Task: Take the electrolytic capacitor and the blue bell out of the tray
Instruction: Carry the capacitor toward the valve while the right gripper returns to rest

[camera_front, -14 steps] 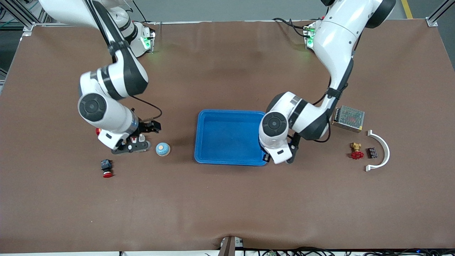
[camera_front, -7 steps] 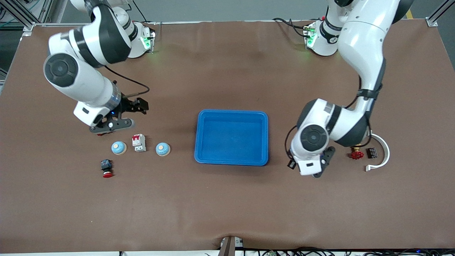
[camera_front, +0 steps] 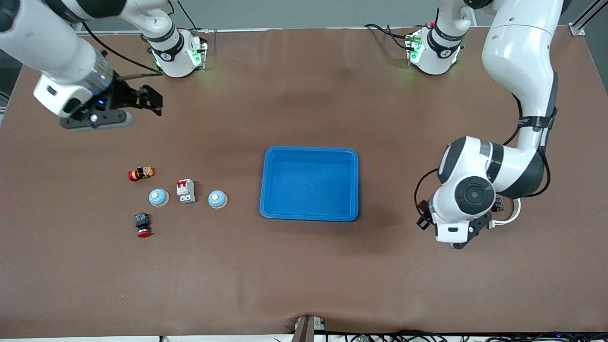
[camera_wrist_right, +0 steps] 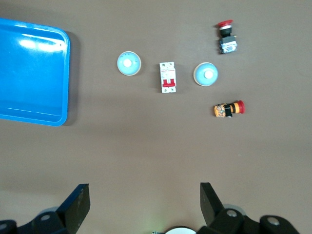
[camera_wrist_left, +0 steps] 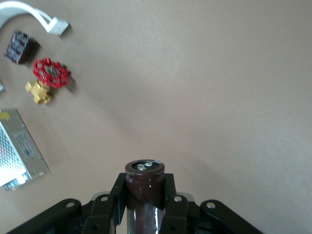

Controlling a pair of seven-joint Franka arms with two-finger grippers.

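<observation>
Here, the left gripper (camera_wrist_left: 145, 204) pinches a capacitor (camera_wrist_left: 144, 187) above the table (camera_front: 304, 275); the right gripper (camera_wrist_right: 144, 204) hangs with fingers spread wide.

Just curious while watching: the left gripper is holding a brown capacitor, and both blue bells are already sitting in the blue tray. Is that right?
Not quite. The left gripper does hold the brown capacitor, but the front view shows the blue tray with nothing in it. Both bells sit on the table, either side of the white breaker.
</observation>
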